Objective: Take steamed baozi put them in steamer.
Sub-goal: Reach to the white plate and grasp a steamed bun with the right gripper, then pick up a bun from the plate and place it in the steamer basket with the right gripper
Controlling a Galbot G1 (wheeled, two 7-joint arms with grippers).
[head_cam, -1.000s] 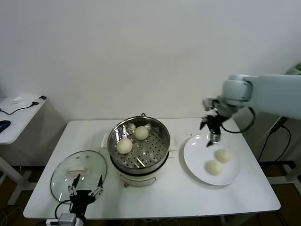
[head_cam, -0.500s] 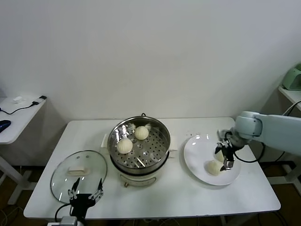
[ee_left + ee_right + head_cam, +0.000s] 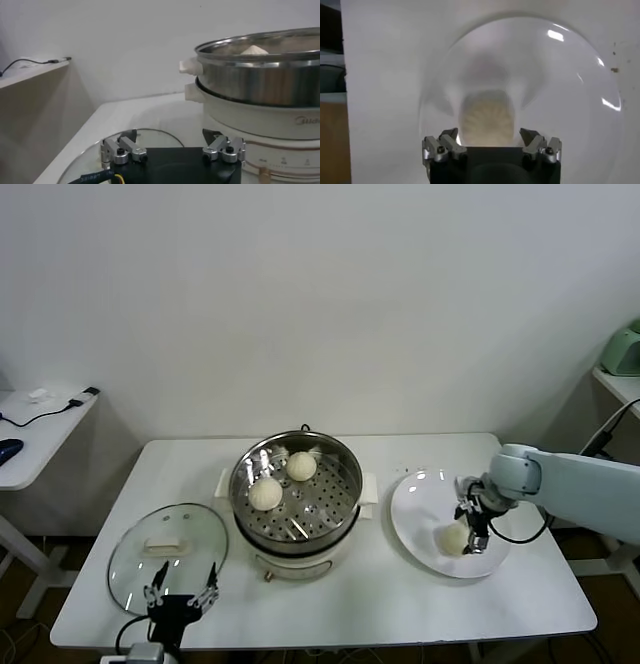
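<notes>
While the left gripper waits parked low at the table's near left corner, its fingers spread apart above the near rim of the glass lid, the right gripper is down on the white plate to the right of the steamer. In the right wrist view its two fingers stand apart on either side of a pleated baozi, which sits between the tips; whether the pads touch the dough cannot be made out. That bun has no long axis to speak of: it is round and domed, pleats radiating from its top, which faces up toward the wrist camera. Motion blur smears the bun and plate there.

From the head view only one bun shows clearly on the plate, just left of the gripper; a second pale patch behind the fingers is mostly hidden by them, and which of the two is the bun between the fingers cannot be told.

Two more baozi rest on the steamer's perforated floor: one toward the left front, one toward the back, close together but apart. The steamer stands upright on its cream base at the table's middle. In the left wrist view only the tip of one bun peeks over the steel rim, and the pot's right side is cut off.
</notes>
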